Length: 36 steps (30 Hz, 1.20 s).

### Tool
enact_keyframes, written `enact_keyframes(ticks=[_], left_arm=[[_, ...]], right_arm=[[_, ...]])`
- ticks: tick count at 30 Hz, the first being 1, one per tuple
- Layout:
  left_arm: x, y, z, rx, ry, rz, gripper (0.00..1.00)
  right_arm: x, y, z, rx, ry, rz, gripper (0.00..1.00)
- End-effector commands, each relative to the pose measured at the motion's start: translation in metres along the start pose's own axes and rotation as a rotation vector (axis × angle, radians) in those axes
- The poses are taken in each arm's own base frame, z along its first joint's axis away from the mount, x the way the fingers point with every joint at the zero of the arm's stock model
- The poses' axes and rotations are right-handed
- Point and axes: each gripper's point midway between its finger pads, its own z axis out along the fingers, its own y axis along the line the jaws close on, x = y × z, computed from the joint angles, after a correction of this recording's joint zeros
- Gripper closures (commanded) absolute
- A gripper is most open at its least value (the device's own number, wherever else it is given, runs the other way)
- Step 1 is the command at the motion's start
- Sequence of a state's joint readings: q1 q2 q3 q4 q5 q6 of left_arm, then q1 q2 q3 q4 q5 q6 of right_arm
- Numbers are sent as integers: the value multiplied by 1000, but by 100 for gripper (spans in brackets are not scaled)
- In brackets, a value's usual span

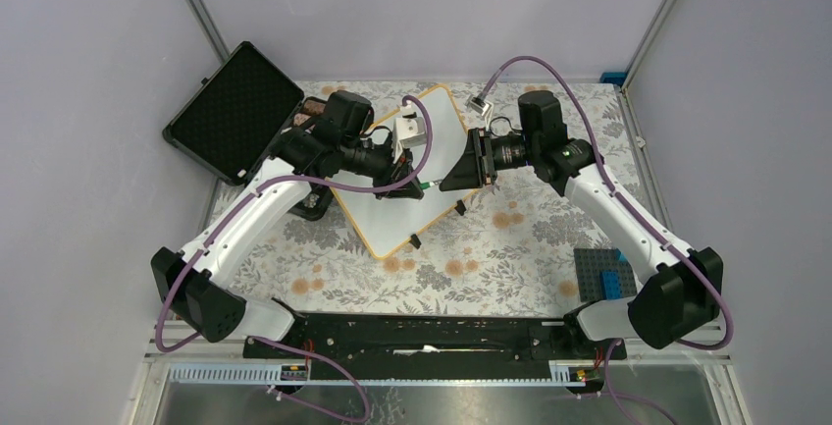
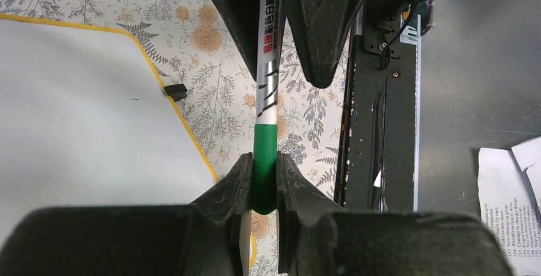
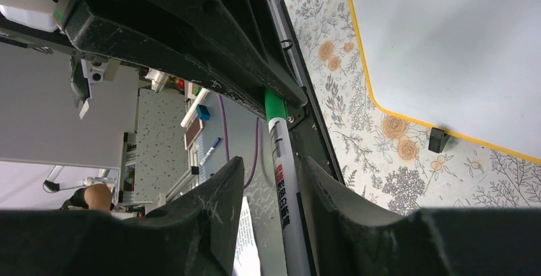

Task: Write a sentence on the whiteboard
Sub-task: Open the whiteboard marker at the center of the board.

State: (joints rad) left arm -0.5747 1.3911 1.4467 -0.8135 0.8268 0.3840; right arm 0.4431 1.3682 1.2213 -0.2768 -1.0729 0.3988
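1. Beside the right arm's base, a grey brick plate with blue bricks on it lies on the floral cloth.
2. The whiteboard lies flat at mid-table, turned askew. Its two black clip feet sit on the near-right edge.
3. Over that edge, the left gripper is clamped tight on the green end of a marker.
4. Facing it, the right gripper straddles the marker's white barrel. Its jaws are partly apart, and a gap shows between one finger and the barrel.
5. At the far left, a black foam-lined case stands with its lid up, behind the left arm.
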Motion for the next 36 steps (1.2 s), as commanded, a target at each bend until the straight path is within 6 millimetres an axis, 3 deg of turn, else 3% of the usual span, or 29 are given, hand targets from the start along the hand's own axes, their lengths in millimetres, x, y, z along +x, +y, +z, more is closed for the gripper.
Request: enact_keyframes(ticks=[1,10,18,29,36], left_arm=[[-10,3,1,0,-35,21,100],[-10,-2,6,38,-38,21,100],[-5,-1,5,23,-22,25,100],[11,8,-5,-38,22,26,100],[29,13,-9,-67,62,15,100]], right_arm=[[-6,2,1,-19,-15,-12,57],[-4,0,2,-25,-16,-3,67],[-5,-1,2,-22,-19,-18,100],[-9,-13,-14,10,-49,-7,100],[-32,-23,-53,49,-147,-3,100]])
